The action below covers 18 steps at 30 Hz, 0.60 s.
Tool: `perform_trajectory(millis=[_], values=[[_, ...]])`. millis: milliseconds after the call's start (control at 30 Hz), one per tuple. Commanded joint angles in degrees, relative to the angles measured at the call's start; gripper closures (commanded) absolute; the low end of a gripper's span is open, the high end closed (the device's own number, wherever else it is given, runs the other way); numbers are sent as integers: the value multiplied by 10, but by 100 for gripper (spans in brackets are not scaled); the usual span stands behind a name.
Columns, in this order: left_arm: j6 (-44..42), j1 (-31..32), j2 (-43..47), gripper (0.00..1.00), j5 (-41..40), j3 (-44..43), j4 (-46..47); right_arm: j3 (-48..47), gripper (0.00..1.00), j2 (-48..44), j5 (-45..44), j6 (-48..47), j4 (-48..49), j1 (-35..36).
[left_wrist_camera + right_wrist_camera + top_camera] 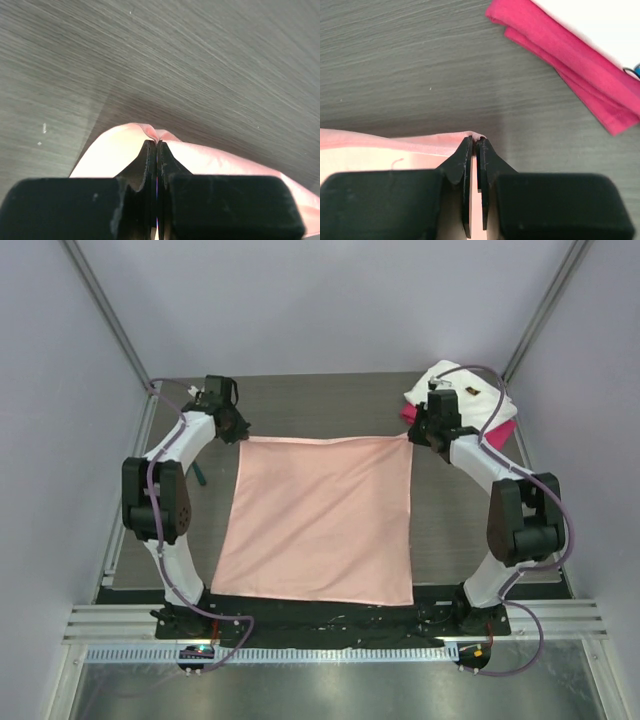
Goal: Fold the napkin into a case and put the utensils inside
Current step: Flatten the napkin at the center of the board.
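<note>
The salmon-pink napkin [320, 515] is stretched between my two grippers, its far edge held up above the dark table. My left gripper [236, 430] is shut on its far left corner; the pinched cloth peak [155, 134] pokes out above the fingertips in the left wrist view. At the far right corner my right gripper [420, 435] is shut on the napkin too, the corner [477, 136] nipped between its tips. The napkin [380, 150] stretches away to the left there. The utensils are mostly out of view; only a small dark piece [470, 391] shows on the white cloth.
A folded white cloth [455, 385] lies at the back right with a folded magenta cloth [570, 55] under it, close beyond my right gripper. A thin green object [199, 475] lies beside the left arm. The table's raised rails run along both sides.
</note>
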State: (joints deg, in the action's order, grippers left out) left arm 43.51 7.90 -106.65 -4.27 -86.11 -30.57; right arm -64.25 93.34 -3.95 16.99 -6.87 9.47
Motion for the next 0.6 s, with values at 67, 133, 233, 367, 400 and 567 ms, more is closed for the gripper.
perform_trajectory(millis=[67,133,233,367,400,567], values=[[-7,-17,-27,100,67,-60,23,-111,99,51,51,7,-16,-15],[-6,-20,-34,100,93,-69,1,-124,99,51,45,8,-33,-16],[-12,-20,-28,100,91,-69,8,-129,99,46,47,15,-31,-20],[-8,-39,-29,100,94,-86,9,-192,99,90,65,12,-44,-20],[-7,-42,-32,100,95,-90,9,-208,99,103,65,11,-51,-21],[-4,-59,-56,100,105,-121,8,-273,99,159,76,8,-71,-21]])
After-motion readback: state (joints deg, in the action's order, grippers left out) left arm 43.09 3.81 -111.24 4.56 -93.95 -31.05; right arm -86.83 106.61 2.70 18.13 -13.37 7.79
